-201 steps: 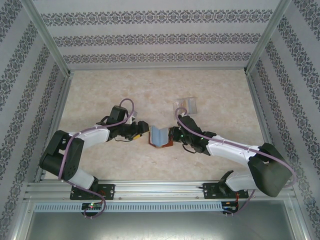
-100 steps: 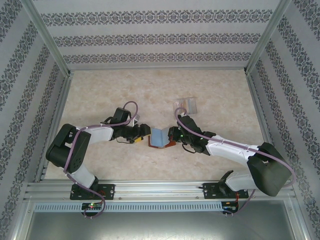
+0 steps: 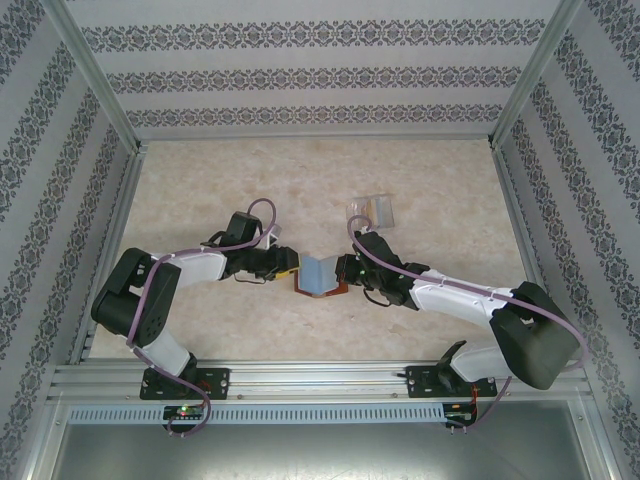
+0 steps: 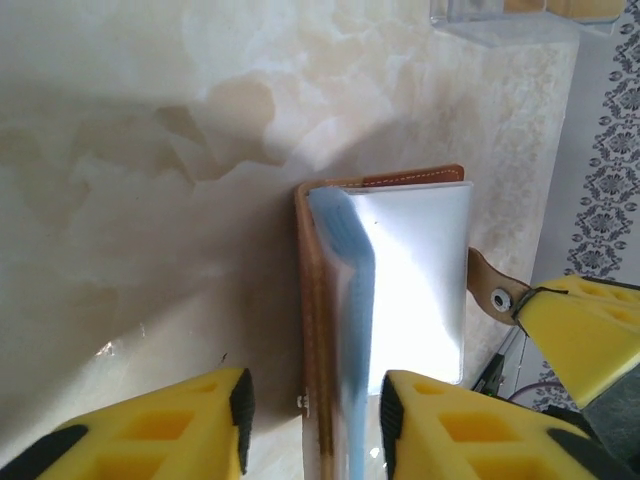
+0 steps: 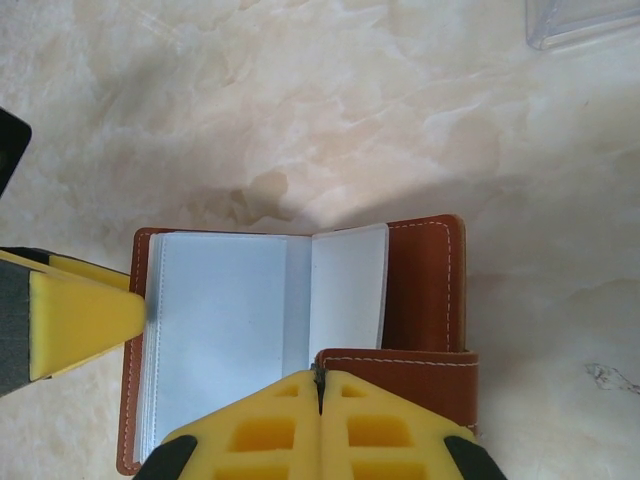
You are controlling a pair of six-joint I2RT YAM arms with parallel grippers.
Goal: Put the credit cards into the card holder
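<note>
Reddish-brown leather marks the card holder (image 3: 320,275), which lies open on the marbled table (image 3: 200,180) between the two arms, its pale pockets (image 5: 225,320) facing up. What has changed over the last second is on your left side. The left arm has moved only a little and the left gripper (image 4: 312,420) has partly closed its fingers at the holder's left edge, while the holder itself has barely shifted. From the left wrist you see its yellow fingers (image 4: 205,420) spread apart, straddling the brown cover and a blue-grey leaf (image 4: 350,300) that stands just inside it. The right gripper (image 5: 320,410) has its fingers pressed together on the folded-over brown flap at the holder's edge, pinning it in place. I judge that you are set up to spread a pocket or feed a card in, but no card is visibly going in yet. Several things are unclear. The blue-grey leaf is blurred and cut off at the bottom of the left wrist view, so you cannot tell whether it is a credit card or a plastic sleeve. The clear box (image 4: 490,20) beyond the holder is cropped by the frame, and the yellow-orange strip (image 4: 575,8) inside it may be cards. From above, both sets of fingertips blend into the holder.
</note>
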